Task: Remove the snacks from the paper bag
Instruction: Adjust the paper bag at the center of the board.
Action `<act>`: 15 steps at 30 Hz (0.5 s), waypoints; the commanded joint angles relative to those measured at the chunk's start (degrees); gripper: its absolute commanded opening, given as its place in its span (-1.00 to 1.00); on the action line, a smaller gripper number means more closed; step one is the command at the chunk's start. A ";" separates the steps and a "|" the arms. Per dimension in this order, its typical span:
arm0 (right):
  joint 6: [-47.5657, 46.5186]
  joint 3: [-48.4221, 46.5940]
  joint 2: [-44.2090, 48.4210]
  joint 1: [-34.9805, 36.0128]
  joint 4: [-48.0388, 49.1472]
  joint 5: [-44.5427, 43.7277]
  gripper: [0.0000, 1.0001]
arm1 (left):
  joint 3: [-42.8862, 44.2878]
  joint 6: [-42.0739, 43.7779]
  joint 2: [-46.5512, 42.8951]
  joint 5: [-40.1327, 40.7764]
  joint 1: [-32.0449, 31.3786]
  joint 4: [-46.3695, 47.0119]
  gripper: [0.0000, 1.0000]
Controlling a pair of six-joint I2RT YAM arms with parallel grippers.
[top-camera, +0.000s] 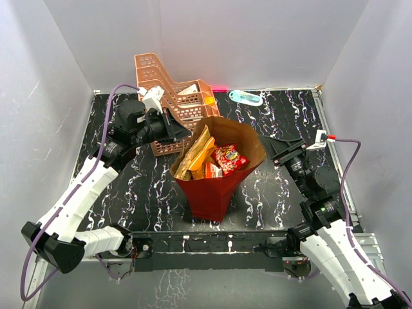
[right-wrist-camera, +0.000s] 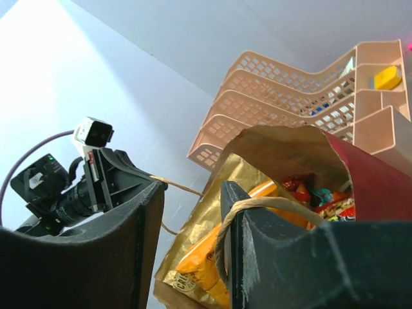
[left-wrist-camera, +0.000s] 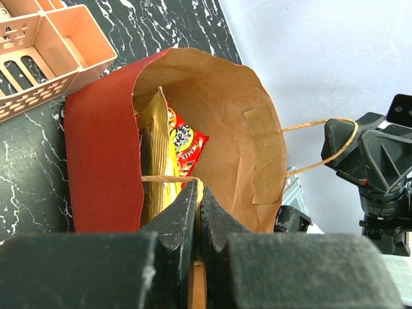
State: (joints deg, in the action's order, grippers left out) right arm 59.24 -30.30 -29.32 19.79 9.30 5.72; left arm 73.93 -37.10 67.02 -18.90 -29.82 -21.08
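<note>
**Top view:** A large red paper bag with brown kraft lining (top-camera: 211,196) stands open at the middle of the black marbled table (top-camera: 141,187). Shiny snack packets (top-camera: 215,158) sit inside it. The left claw (top-camera: 181,132) is at its left rim and the right claw (top-camera: 271,149) at its right rim. A peach plastic tiered rack (top-camera: 170,90) stands behind.

**Left wrist view:** The left claw (left-wrist-camera: 198,193) is pressed together, pinching a thin twine handle (left-wrist-camera: 164,178). A tan-gold chip bag (left-wrist-camera: 158,148) and a red packet (left-wrist-camera: 188,145) are in the bag.

**Right wrist view:** The right claw (right-wrist-camera: 192,219) is spread. The other twine handle (right-wrist-camera: 257,203) loops over one finger (right-wrist-camera: 277,264), unpinched. An orange chip bag (right-wrist-camera: 203,257) lies inside.
</note>
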 commanded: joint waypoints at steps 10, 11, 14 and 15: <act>-0.68 -3.08 -0.77 0.12 6.39 -10.56 -0.85 | 1.48 -5.03 -3.07 -4.50 0.05 7.44 -1.00; -1.30 -5.40 -1.30 0.15 2.57 -12.98 -0.85 | 1.28 -5.92 -3.12 -5.09 0.00 8.59 -1.00; -8.07 -16.13 -5.22 0.15 -10.05 -20.72 -0.85 | 1.04 -9.21 -2.51 -5.99 0.00 11.51 -1.00; -11.22 -19.50 -7.65 0.16 -12.59 -21.84 -0.85 | 1.04 -10.59 -2.17 -6.20 -0.05 12.78 -1.00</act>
State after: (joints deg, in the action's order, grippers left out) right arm 56.36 -35.68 -33.39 20.01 2.37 -5.04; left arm 73.93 -41.76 66.57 -20.86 -29.82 -18.74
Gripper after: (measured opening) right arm 0.078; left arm 0.014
